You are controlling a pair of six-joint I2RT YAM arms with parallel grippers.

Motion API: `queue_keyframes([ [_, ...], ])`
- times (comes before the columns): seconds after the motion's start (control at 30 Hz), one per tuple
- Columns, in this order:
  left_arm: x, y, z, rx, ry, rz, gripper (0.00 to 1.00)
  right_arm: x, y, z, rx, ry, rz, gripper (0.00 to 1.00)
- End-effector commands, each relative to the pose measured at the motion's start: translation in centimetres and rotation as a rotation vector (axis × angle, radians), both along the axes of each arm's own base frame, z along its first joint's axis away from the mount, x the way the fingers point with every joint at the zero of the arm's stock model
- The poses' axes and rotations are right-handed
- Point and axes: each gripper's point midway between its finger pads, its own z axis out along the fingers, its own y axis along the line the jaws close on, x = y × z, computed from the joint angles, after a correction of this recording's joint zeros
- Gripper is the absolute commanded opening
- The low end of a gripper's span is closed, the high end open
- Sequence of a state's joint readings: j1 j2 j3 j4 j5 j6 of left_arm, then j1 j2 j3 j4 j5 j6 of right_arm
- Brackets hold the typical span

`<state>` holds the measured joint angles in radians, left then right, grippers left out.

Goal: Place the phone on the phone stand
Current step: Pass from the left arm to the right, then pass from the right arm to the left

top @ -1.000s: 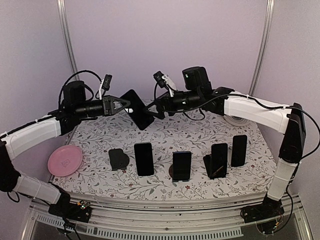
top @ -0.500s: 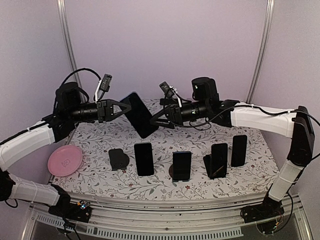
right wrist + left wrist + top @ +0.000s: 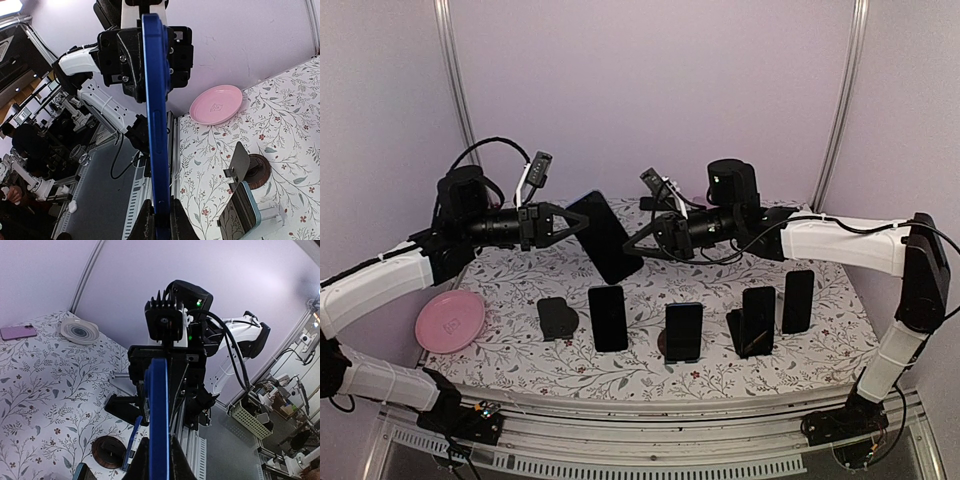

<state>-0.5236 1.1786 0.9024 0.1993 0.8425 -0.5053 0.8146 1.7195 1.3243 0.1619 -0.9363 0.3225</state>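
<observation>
A dark phone with a blue edge (image 3: pixel 605 238) hangs tilted in the air above the back of the table, held from both sides. My left gripper (image 3: pixel 570 222) is shut on its left end, and my right gripper (image 3: pixel 638 243) is shut on its lower right end. In the left wrist view the phone's blue edge (image 3: pixel 159 410) runs up from between the left gripper (image 3: pixel 157 462). The right wrist view shows the opposite edge (image 3: pixel 156 125) pinched in the right gripper (image 3: pixel 161 220). An empty black phone stand (image 3: pixel 557 317) sits at the left end of the front row, also seen as the stand (image 3: pixel 239 162).
Several other phones stand on stands in a row: one (image 3: pixel 608 318), one (image 3: pixel 683 332) and two (image 3: pixel 757 318). A pink plate (image 3: pixel 450 320) lies at the table's left edge. A white dish (image 3: pixel 80 331) and a pink phone (image 3: pixel 19 332) lie at the back.
My right gripper has closed from wide open onto the phone's lower right end. Both arms and the phone have shifted slightly toward the front.
</observation>
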Motion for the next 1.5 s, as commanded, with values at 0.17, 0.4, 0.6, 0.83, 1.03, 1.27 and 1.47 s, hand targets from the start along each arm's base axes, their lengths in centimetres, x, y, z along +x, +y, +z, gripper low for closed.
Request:
queue_keyframes([
  [0.17,1.7,0.1,1.0,-0.050,-0.032,0.106,0.56,0.3,0.2,3.0,0.051,-0.085,-0.121,0.02],
  [0.4,4.1,0.6,-0.3,-0.026,0.031,0.284,0.96,1.2,1.0,4.9,0.080,-0.171,-0.272,0.02],
  [0.6,5.5,2.0,-0.3,-0.027,0.053,0.462,0.97,2.7,1.9,5.2,0.023,-0.255,-0.452,0.02],
  [0.83,6.1,2.6,0.8,-0.049,0.045,0.554,0.97,3.9,3.1,4.8,-0.044,-0.346,-0.576,0.02],
  [1.03,6.3,2.1,1.1,-0.061,0.063,0.556,0.97,4.3,4.2,4.8,-0.089,-0.410,-0.638,0.02],
  [1.27,6.5,1.9,1.5,-0.087,0.066,0.554,0.94,4.6,5.0,3.9,-0.142,-0.446,-0.674,0.02],
  [1.47,7.0,1.8,1.4,-0.091,0.075,0.571,0.87,4.3,5.7,3.6,-0.173,-0.488,-0.696,0.02],
])
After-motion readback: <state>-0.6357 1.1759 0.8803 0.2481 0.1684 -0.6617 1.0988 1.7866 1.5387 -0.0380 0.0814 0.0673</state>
